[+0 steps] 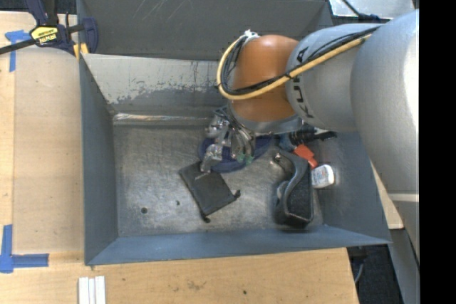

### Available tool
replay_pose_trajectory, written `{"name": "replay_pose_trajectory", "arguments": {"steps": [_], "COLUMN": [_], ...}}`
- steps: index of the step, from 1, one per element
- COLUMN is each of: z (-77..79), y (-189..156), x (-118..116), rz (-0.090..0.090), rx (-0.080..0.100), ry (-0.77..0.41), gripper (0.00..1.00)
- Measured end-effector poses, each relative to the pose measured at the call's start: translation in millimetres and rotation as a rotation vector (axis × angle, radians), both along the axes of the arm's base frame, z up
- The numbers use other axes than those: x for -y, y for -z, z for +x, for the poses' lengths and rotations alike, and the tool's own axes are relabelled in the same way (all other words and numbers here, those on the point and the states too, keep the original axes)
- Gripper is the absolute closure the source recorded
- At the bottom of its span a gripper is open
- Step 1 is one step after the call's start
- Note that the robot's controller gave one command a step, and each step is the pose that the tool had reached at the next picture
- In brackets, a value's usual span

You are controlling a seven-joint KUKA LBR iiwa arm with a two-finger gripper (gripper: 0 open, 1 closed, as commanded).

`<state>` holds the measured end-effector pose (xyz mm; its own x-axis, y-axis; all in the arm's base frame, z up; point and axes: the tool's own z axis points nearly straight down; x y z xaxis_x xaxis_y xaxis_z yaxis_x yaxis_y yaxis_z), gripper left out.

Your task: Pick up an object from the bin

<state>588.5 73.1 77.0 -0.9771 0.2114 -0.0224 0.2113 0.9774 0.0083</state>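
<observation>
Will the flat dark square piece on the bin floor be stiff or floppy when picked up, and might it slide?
The dark piece lies flat with straight edges, so it is probably fairly stiff. It looks thin, so likely light and hard to grip from above. On the metal bin floor it may slide if pushed.

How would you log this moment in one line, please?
gripper: low at bin centre, above blue item | nearby: dark flat pad, black tool right | hold: none visible

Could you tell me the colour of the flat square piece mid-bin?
The flat square piece is dark grey; camera view.
</observation>
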Motion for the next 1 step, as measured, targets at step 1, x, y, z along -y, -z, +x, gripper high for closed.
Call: {"name": "replay_pose_trajectory", "arguments": {"steps": [1], "z": [-12.6], "y": [-148.6], "x": [64.1], "rz": [-0.012], "rx": [-0.013], "ry": [-0.541], "gripper": [1.00]}}
